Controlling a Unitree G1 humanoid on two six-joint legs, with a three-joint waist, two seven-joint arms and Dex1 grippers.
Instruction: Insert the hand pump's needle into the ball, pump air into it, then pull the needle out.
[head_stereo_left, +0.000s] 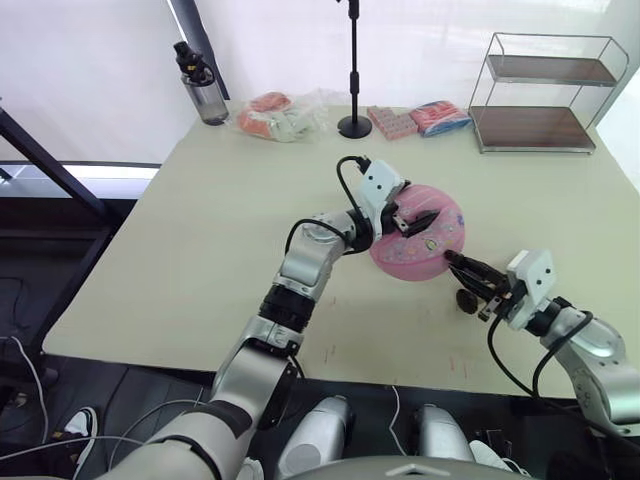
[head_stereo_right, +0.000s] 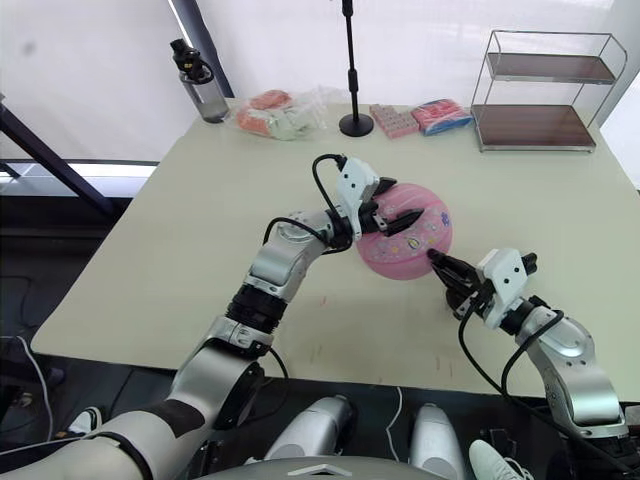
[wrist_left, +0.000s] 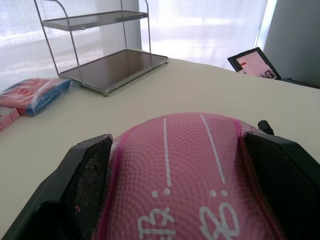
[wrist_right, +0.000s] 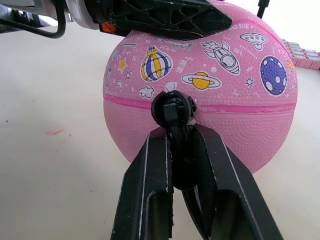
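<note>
- The right gripper (wrist_right: 182, 150) has its two black fingers (wrist_right: 150, 190) pinched onto a black hose (wrist_right: 182, 165) whose round black end fitting (wrist_right: 172, 109) presses against the ball's pink seam band; the needle itself is hidden behind that fitting.
- The left gripper (head_stereo_left: 412, 218) straddles the upper part of the ball (head_stereo_left: 425, 245), one finger (wrist_left: 82, 185) on each side of it and one seen lying across its printed top in the right wrist view, so it grasps the ball.
- The ball is pink, printed with a balloon, a rocket, planets and stars, and is held above the table (head_stereo_left: 200, 250) near its centre, a little toward 3 o'clock.
- From the ball, the right gripper comes in from about 4 o'clock and the left gripper from about 9 o'clock.
- A small dark object (head_stereo_left: 465, 299) lies on the table just under the right gripper; I cannot tell what it is, and the pump's cylinder cannot be made out.
- At 1 o'clock from the ball, at the far table edge, stands a two-tier wire shelf (head_stereo_left: 540, 95) with bare brown boards.
- At 12 o'clock lie pink packets (head_stereo_left: 392, 122) and a pink-and-blue packet (head_stereo_left: 440, 117), beside a black stand (head_stereo_left: 354, 70).
- At 11 o'clock sits a clear bag (head_stereo_left: 280, 115) holding orange and pale items, and farther toward 10 o'clock a water bottle (head_stereo_left: 203, 90).
- A tablet (wrist_left: 254, 63) rests at the table's edge in the left wrist view.
</note>
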